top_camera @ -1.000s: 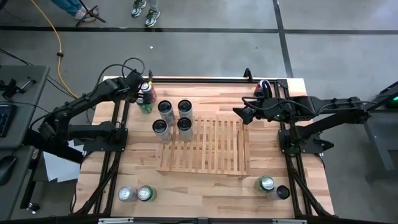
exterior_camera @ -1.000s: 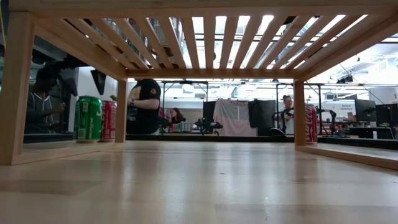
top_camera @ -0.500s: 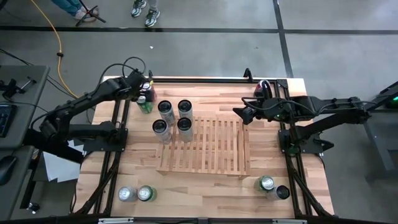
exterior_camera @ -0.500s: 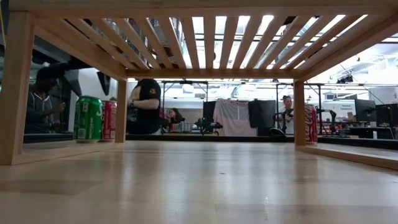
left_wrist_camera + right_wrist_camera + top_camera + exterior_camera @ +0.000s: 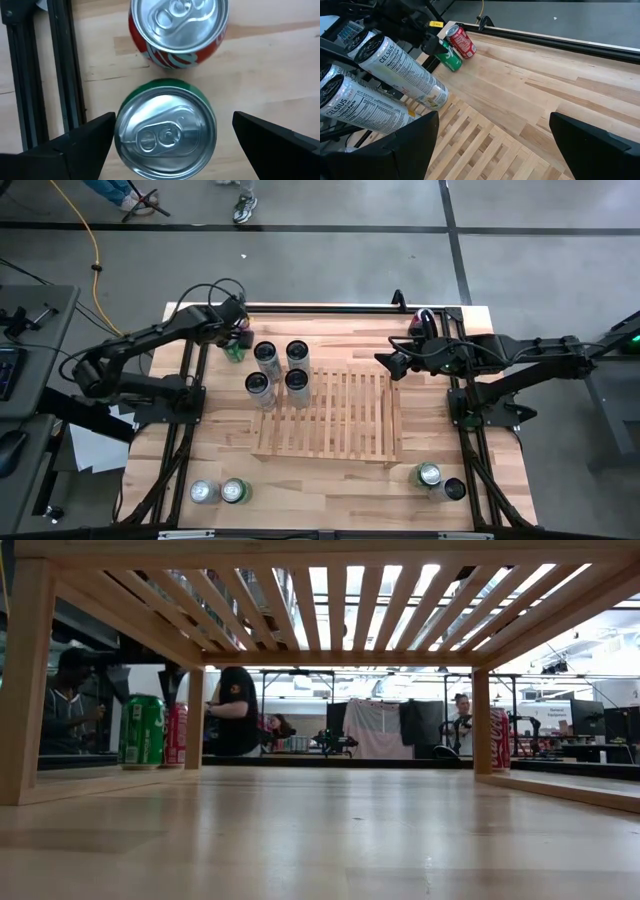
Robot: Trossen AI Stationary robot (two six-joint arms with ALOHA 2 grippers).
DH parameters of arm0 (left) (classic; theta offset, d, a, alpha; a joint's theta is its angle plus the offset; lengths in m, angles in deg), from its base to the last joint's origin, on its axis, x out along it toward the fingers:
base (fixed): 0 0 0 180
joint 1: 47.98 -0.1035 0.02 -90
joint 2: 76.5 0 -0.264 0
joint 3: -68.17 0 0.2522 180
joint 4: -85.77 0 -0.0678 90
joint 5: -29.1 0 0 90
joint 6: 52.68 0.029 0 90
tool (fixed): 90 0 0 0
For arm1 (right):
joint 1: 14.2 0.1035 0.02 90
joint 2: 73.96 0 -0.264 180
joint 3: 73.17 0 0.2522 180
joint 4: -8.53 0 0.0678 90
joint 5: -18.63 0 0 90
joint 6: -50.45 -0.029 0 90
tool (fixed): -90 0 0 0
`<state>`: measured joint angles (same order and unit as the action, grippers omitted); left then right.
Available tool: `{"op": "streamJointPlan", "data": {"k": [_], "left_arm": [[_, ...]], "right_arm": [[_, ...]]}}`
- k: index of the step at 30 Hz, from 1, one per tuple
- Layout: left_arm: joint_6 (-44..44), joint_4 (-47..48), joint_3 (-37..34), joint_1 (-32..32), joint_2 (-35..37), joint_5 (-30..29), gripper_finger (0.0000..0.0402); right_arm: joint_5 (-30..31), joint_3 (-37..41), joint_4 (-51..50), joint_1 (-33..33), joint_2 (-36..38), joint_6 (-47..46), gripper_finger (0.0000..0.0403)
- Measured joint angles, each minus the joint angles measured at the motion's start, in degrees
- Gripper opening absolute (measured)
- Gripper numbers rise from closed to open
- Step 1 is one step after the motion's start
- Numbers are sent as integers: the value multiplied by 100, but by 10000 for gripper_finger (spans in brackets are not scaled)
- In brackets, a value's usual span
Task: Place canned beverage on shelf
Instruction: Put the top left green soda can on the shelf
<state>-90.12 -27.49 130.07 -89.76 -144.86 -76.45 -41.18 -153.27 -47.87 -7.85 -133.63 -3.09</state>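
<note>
Fingers (image 5: 75, 145) of the left gripper (image 5: 172, 145), spread, have dropped around the green can (image 5: 165, 132) at table's ten o'clock; pickup probably next.

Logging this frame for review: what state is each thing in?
left gripper: open, fingers either side of the green can, not closed on it
red can: upright, beside the green can
four tall cans: upright on the shelf
right gripper: open, holding nothing

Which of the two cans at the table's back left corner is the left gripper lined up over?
The green can, centred between the open left gripper fingers; the red can stands just beyond it.
</note>
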Motion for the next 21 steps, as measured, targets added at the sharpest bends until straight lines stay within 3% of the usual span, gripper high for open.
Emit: {"op": "streamJointPlan", "data": {"k": [9, 12, 16, 21], "left_arm": [[78, 114, 0, 58, -248, -172, 382], [205, 116, 0, 58, -254, -175, 353], [352, 247, 1, 58, -19, -135, 283], [504, 1071, 442, 58, 652, -138, 281]], "right_arm": [[0, 0, -1, 0, 0, 0, 365], [-2, 0, 0, 0, 0, -28, 365], [-2, 0, 0, 0, 0, -42, 365], [-2, 0, 0, 0, -1, -42, 365]]}}
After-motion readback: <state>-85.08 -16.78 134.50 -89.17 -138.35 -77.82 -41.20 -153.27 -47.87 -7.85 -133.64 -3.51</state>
